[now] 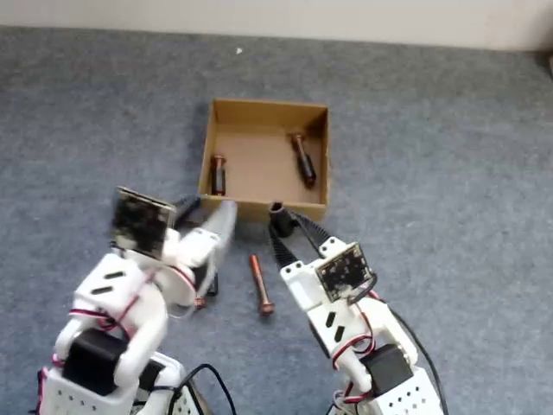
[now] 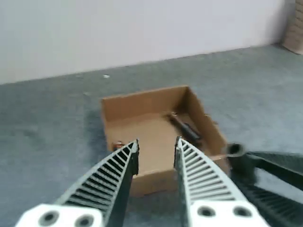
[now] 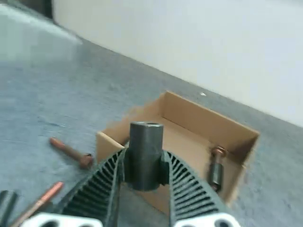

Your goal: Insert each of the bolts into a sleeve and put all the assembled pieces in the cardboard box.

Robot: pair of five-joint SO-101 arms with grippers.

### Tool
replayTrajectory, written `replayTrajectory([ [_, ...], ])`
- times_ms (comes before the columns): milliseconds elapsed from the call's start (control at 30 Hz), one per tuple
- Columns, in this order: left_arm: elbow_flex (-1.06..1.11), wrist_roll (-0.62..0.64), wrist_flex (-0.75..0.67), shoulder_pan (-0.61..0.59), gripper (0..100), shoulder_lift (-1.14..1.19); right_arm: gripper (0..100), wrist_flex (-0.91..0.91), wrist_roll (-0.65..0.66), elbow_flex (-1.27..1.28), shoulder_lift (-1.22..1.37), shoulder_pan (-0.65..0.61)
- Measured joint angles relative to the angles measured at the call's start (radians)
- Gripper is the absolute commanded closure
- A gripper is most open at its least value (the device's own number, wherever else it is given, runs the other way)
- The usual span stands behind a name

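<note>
Done: we count two assembled pieces lying inside the cardboard box (image 1: 270,107). Piece A (image 1: 218,175) is against the box wall on the left arm's side, and piece B (image 1: 302,160) is close to the opposite wall.
Left to do: three bolts are loose on the desk (image 1: 449,173), outside the box. Bolt 1 (image 1: 261,284) lies well in front of the box's near wall. Bolts 2 (image 1: 200,302) and 3 are also in front of that wall, mostly hidden under the left arm.
Sleeve (image 3: 146,146): it stands upright just outside the box's near wall, with no bolt in it as far as we can see.
Right pincer (image 3: 144,158): clamped on the sleeve, holding it around the middle.
Left pincer (image 2: 156,144): fingers apart with nothing between them, in front of the box's near wall and aimed into the box.
Progress: we judge it about halfway, with two pieces boxed and three bolts not yet sleeved.
Next, our guess: bolt 1 goes into the held sleeve, then that piece goes over the near wall into the box.
</note>
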Motion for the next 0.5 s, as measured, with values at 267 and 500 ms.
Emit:
replayTrajectory([
  [267, -0.040, -0.249, 0.144, -0.106, 85, 0.104, 99.4, 0.000, 0.000, 0.021, 0.000, 0.055],
  [500, -0.181, -0.516, 0.195, -0.190, 85, 0.440, 99.4, 0.000, 0.000, 0.021, 0.000, 0.052],
])
